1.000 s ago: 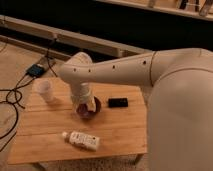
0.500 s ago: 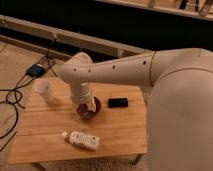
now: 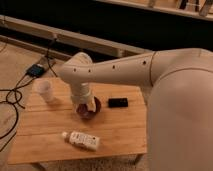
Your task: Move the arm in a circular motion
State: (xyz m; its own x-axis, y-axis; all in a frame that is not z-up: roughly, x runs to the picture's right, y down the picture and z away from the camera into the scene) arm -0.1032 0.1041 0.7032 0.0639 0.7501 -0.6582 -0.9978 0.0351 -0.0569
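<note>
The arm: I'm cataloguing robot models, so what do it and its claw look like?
The arm is glossy cream-white: thick rounded tube segments with small dark holes in a row. Its claw, a narrower cream end, sits above the dark bowl on the wooden table.

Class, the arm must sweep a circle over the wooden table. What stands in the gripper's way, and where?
The arm holds its gripper at a dark bowl on the table. Around it: a white cup at picture-left, a small black object at picture-right, a white bottle lying nearer the camera. A low circle would likely strike them.
</note>
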